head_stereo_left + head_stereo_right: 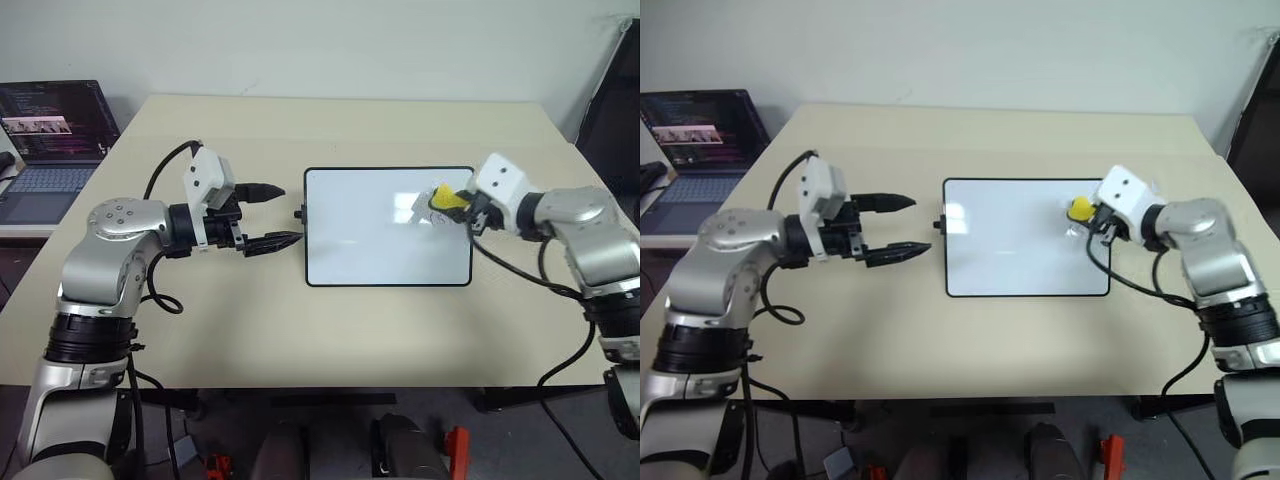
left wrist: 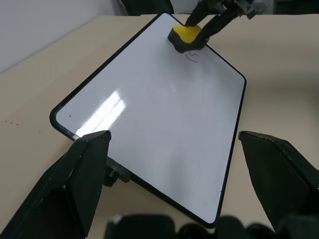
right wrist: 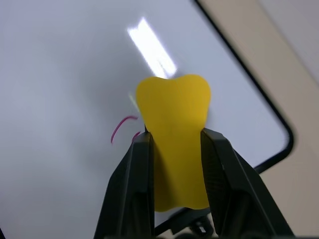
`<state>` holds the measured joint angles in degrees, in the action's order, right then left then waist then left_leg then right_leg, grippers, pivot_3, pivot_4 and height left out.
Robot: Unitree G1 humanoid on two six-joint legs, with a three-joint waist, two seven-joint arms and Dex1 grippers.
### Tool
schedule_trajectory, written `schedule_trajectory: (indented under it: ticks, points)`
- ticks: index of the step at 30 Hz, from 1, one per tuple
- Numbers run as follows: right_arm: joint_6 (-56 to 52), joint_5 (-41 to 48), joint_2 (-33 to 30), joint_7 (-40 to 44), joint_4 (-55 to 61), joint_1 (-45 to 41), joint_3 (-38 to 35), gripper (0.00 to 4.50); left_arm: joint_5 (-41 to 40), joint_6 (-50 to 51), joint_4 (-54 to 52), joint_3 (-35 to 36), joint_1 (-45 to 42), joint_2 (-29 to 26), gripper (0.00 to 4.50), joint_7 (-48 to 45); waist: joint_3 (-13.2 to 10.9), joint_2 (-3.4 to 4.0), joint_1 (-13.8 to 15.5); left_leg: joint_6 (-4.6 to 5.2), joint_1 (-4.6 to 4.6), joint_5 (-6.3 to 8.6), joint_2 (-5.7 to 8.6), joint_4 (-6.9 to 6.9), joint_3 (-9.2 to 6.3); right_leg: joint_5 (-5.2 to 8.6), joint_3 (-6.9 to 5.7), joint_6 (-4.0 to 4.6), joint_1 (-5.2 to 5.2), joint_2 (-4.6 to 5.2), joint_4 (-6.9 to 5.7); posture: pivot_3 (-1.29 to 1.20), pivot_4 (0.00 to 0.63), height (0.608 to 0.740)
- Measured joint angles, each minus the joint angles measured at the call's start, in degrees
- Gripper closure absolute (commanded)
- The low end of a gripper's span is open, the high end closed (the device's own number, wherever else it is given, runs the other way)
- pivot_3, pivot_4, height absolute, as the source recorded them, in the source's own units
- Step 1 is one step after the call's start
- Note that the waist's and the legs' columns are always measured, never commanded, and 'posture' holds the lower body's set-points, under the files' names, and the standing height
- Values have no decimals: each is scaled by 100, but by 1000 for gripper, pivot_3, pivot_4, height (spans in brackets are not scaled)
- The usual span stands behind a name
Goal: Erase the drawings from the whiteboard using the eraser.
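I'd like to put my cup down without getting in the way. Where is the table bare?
Bare: the table strip behind the whiteboard, and the strip in front. Crowded: beside the board's left edge, by the open left gripper; its right end, where the right gripper holds the eraser.

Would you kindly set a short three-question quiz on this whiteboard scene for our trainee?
1. True or false: the right pincer is shut on the eraser.
2. Which state is the left pincer in? A open, beside the whiteboard's left edge; B shut on the board's frame; C shut on a marker.
3. Fill in: a pink drawing shows on the board right next to the ____.

Key: 1 true; 2 A; 3 eraser.
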<state>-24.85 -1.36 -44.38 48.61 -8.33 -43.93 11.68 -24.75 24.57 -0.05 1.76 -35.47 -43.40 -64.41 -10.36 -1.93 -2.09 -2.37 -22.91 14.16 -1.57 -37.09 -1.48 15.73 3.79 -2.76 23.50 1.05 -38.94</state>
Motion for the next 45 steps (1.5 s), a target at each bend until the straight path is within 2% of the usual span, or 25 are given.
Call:
schedule_trajectory:
  ticks: [7, 10, 13, 17, 23, 27, 33, 35, 40, 45]
  points:
    - [328, -716, 20, 16, -22, 137, 487, 3527, -18, 56, -185, 24, 156, -23, 0, 28, 22, -24, -33, 1, 47, -1, -3, -8, -1, -1, 2, 2, -44, -8, -5, 0, 150, 740]
    - [371, -1035, -35, 164, 214, 439, 761, 3527, -19, 115, -207, 33, 170, -26, 0, 60, 39, -48, -64, 1, 131, -1, -6, -7, 0, 16, 3, -23, -130, -10, 10, 0, 150, 740]
    - [354, -1321, -56, 390, 539, 804, 1051, 3528, -20, 124, -234, 48, 170, -27, 0, 103, 57, -78, -101, 0, 212, 0, -8, 1, 5, 43, 13, 17, -207, -9, 17, 0, 150, 740]
    - [262, -1443, -9, 523, 690, 996, 1198, 3528, -28, 124, -239, 50, 170, -26, 0, 121, 60, -81, -161, 0, 234, -2, -9, -2, 10, 35, 26, 14, -217, -8, 10, 0, 150, 740]
    - [40, -1368, 113, 625, 704, 828, 1087, 3530, -29, 123, -237, 50, 160, -20, 0, 121, 53, -80, -198, 0, 224, -4, -8, -1, 14, 32, 31, 11, -205, -9, 7, 0, 150, 740]
    - [-176, -1336, 342, 497, 503, 149, 905, 3530, -30, 118, -232, 33, 132, -1, 0, 115, 27, -47, -239, 0, 186, -4, -4, 8, 16, 9, 33, -26, -159, -9, 5, 0, 150, 740]
    - [53, -1519, 811, 167, -178, -865, 891, 3531, -24, 104, -150, 6, 86, 80, 0, 113, 27, -44, -266, 0, 34, -4, -9, 9, 4, -9, 20, 11, -15, -13, -5, 0, 150, 740]
    - [89, -1641, 938, 6, -443, -1117, 929, 3531, -24, 103, -147, -26, 66, 104, 0, 112, 27, -45, -268, -1, 24, -4, -8, 8, 2, -10, 16, 10, -9, -9, -2, 0, 150, 740]
    - [141, -1886, 977, -118, -589, -1147, 1059, 3532, -25, 101, -156, -21, 66, 99, 0, 116, 27, -45, -253, 0, 29, -4, -2, 3, 3, -12, 14, 4, -19, -5, 0, 0, 150, 740]
    - [195, -1971, 699, 312, 78, -526, 1195, 3532, -28, 103, -171, 1, 98, 79, 0, 119, 32, -51, -249, 2, 53, -6, -3, -4, 3, -8, 16, -6, -41, -9, -2, 0, 150, 740]
